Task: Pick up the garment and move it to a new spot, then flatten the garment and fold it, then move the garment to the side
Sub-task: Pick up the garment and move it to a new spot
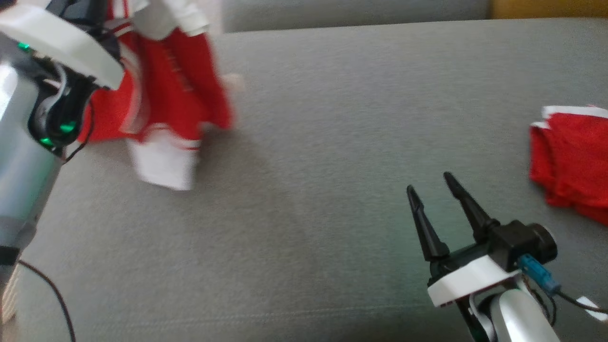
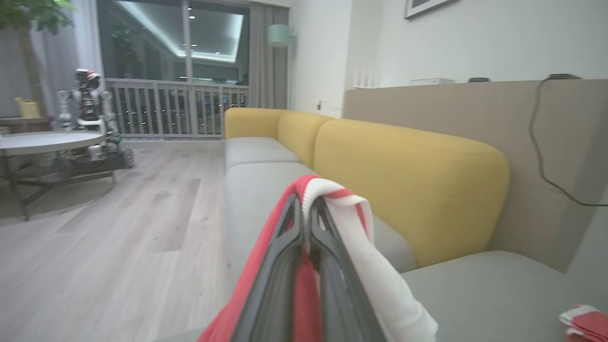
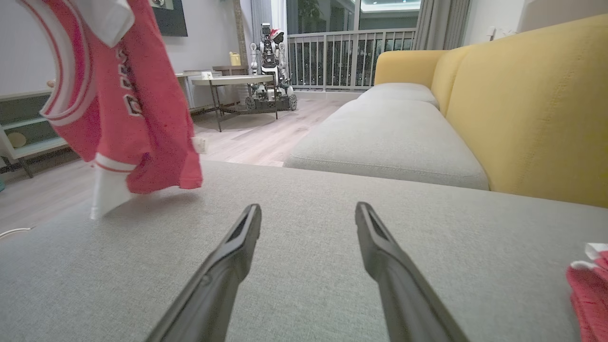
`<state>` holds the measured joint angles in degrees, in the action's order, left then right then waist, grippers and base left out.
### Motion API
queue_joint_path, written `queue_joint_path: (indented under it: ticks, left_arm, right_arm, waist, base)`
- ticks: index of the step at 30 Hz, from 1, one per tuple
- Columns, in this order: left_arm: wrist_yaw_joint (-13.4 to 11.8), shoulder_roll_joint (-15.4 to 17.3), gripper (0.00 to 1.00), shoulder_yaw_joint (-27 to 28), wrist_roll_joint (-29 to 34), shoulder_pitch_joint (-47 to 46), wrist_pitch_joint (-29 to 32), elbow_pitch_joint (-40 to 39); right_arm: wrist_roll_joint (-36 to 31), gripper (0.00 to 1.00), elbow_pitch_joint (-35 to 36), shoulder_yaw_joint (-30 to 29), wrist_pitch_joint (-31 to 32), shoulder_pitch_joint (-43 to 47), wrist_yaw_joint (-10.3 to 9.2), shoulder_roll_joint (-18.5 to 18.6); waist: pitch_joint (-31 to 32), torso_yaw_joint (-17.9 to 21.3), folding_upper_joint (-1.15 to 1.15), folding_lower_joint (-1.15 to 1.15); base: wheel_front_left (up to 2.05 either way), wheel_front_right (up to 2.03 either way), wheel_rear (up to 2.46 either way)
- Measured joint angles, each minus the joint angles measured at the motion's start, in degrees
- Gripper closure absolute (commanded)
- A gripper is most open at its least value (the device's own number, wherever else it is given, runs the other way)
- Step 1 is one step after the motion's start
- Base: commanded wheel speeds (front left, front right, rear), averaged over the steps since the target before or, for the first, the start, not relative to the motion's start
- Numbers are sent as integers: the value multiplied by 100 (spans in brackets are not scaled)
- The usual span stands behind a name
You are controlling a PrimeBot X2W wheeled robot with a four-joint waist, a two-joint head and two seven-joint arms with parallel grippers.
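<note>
1. Hanging at the upper left of the head view, the garment (image 1: 175, 95), a red jersey with white trim, drops from beside the left arm (image 1: 66, 52) over the grey seat cushion (image 1: 332, 142). It is blurred, so I cannot tell whether its white lower end touches the cushion. The right gripper (image 1: 430, 183) sits at the lower right above bare cushion, its two dark fingers spread with nothing between them, well apart from the garment. A second red and white cloth (image 1: 570, 156) lies folded on the cushion at the right edge, near the right gripper but not touching it. A thin dark cable (image 1: 52, 289) curls at the lower left.
2. From the left wrist view, the left gripper (image 2: 306, 202) has its fingers pressed together, pinching the garment. A white ribbed edge with a red stripe folds over the tips, red cloth falls to the left of the fingers and white cloth to the right. Beyond them a yellow backrest (image 2: 408, 190) runs along the grey seats. A pale wood floor (image 2: 118, 228) lies to the left. A round table (image 2: 47, 140) and another robot (image 2: 88, 104) stand far off by a railing.
3. From the right wrist view, the right gripper's fingers rise wide apart and empty over the grey cushion. The garment hangs at the upper left, clear of both fingers, with its white end lowest, near the cushion's edge. The second cloth shows at the lower right edge.
</note>
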<state>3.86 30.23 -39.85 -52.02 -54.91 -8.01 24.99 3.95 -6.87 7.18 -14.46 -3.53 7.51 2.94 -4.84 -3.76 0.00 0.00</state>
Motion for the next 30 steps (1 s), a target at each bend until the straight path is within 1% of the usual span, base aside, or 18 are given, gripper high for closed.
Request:
queue_joint_path:
  ticks: [3, 6, 7, 10, 14, 17, 19, 21, 24, 25, 26, 30]
  left_arm:
    - [-193, 11, 100, -2, -12, -6, 175, -443]
    - [-331, 2, 100, 7, -163, -8, 354, -771]
    - [-331, 2, 100, 7, -163, -8, 354, -771]
    - [-475, 3, 100, -23, -243, -2, 591, -1042]
    - [-627, -16, 100, -258, -260, 143, 903, -1294]
    - [-776, -104, 100, -515, -260, 390, 1198, -1280]
    - [-906, -260, 100, -593, -392, 645, 1281, -1080]
    - [-959, -455, 100, -717, -441, 903, 1270, -829]
    - [-995, -804, 100, -912, -280, 1115, 926, -325]
    - [-999, -901, 59, -971, -162, 1133, 769, -136]
    - [-998, -993, 0, -985, -112, 1138, 645, 29]
    - [-937, -1357, 0, -1016, 0, 1137, 54, 443]
  right_arm:
    - [123, 0, 25, 0, 0, 70, 0, -2]
    - [196, 0, 46, 12, 0, 70, 0, -2]
    - [196, 0, 46, 12, 0, 70, 0, -2]
    - [268, 0, 73, 44, 0, 70, 0, -2]
    - [297, 0, 125, 42, 0, 68, 0, -2]
    - [319, 0, 169, 47, 0, 62, 0, -2]
    - [358, 0, 180, 68, 0, 55, 0, -2]
    - [421, 0, 210, 83, 0, 55, 0, -2]
    - [433, 0, 296, 185, 0, 21, 0, -3]
    - [455, 0, 331, 212, 0, -13, 0, -3]
    - [476, 0, 348, 215, 0, -52, 0, -4]
    - [477, 0, 380, 125, 0, -121, 0, -3]
  waist:
    - [92, 264, 0, 0]
    - [159, 537, 0, 0]
    - [159, 537, 0, 0]
    - [187, 818, 0, 0]
    - [163, 1186, 0, 0]
    - [73, 1426, 0, 0]
    - [-5, 1568, 0, 0]
    - [-104, 1688, 0, 0]
    - [-269, 1849, 0, 0]
    - [-319, 1903, 0, 0]
    - [-361, 1953, 0, 0]
    - [-453, 2058, 0, 0]
  base:
    - [0, 0, 0]
    - [0, 0, 0]
    - [0, 0, 0]
    - [0, 0, 0]
    - [0, 0, 0]
    - [0, 0, 0]
    - [0, 0, 0]
    - [0, 0, 0]
    - [0, 0, 0]
    - [0, 0, 0]
    - [0, 0, 0]
    - [0, 0, 0]
